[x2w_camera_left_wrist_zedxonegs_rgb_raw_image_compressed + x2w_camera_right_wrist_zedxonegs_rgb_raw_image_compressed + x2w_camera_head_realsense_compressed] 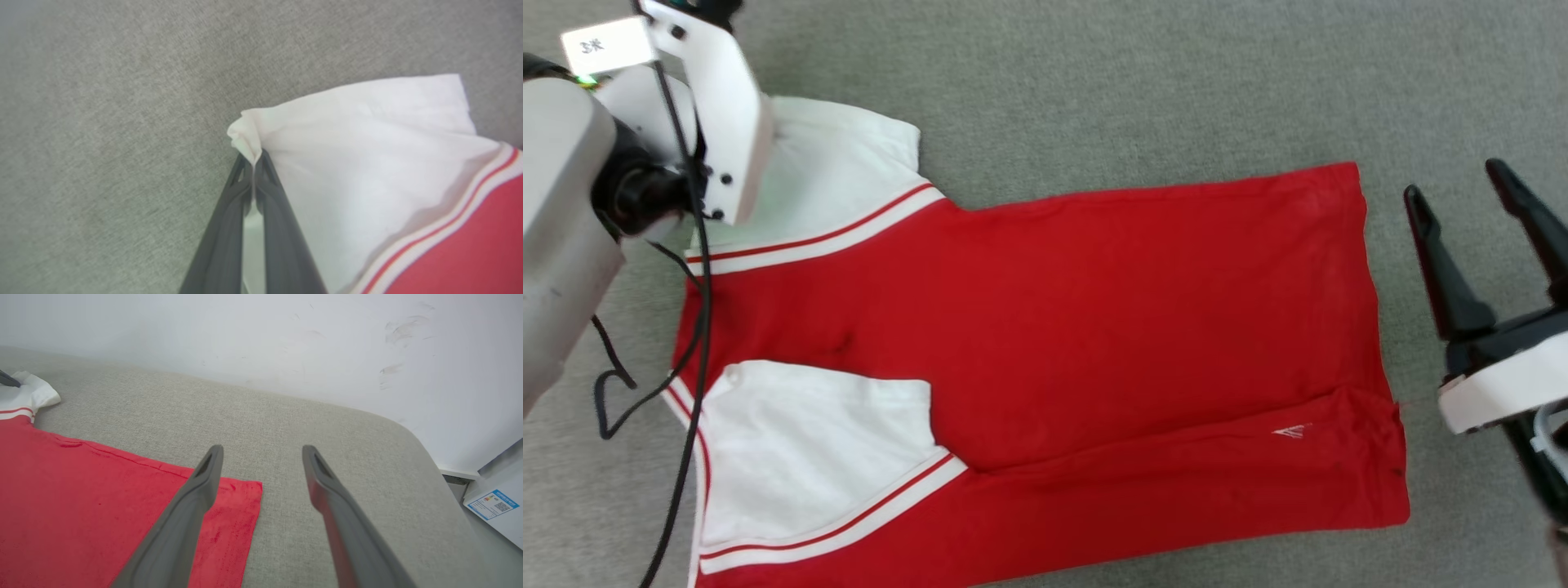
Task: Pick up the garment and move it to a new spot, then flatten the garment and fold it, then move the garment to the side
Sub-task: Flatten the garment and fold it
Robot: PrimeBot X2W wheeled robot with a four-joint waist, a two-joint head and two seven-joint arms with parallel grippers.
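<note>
Off the garment's collar end, the left arm [719,106] reaches over the far sleeve [841,180]. The head view hides its fingers behind the white wrist housing, but the left wrist view shows them. The left claw [254,161] is pinched together on the outer corner of that white sleeve, with the cloth bunched into a small peak at the tips. I take this grip as the start of a sleeve fold, since the near sleeve [817,441] already lies turned in over the red body.

The garment [1094,310] lies spread flat on the grey cushioned surface [1176,82], collar end to the left and hem [1372,327] to the right. The long edge nearest the robot appears folded over.

Past the hem, just off the garment's far right corner, the right claw [1455,180] hovers with its fingers wide apart, holding nothing. It is probably placed to take that corner. Its own wrist view adds what the head view lacks: the surface's rounded edge, a white wall [245,335] behind the garment, and a labelled box [492,504] further right.
</note>
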